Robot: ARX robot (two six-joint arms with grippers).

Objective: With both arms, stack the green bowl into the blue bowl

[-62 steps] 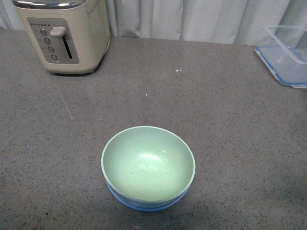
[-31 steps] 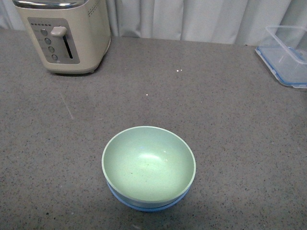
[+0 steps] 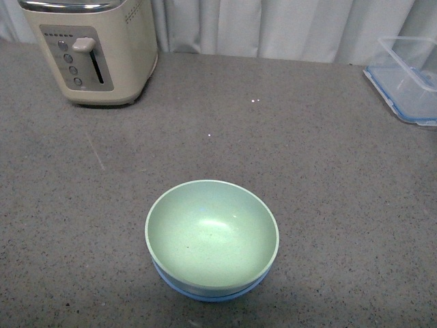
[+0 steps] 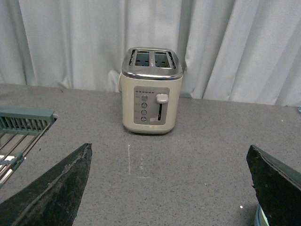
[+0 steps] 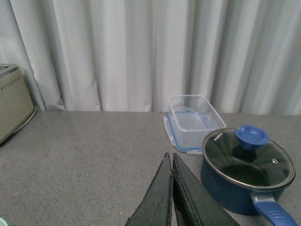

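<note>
Nearest the robot, green bowl [image 3: 212, 236] nested inside blue bowl [image 3: 205, 292], only a thin blue rim showing beneath, both on grey countertop [image 3: 314, 171]. Left gripper [image 4: 169, 188] spread wide, holding nothing. Right gripper [image 5: 171, 188] pressed closed, empty. Farther back, cream toaster [image 3: 92, 51] at left, clear container [image 3: 408, 78] at right. Beside that container, lidded blue saucepan [image 5: 244, 169].

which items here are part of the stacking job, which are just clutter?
Job:
- green bowl, already nested in the blue bowl
- blue bowl, only its rim shows beneath
- left tool, open
- right tool, shut

Clutter:
- toaster
- clear container
- blue pot with glass lid
- rack
</note>
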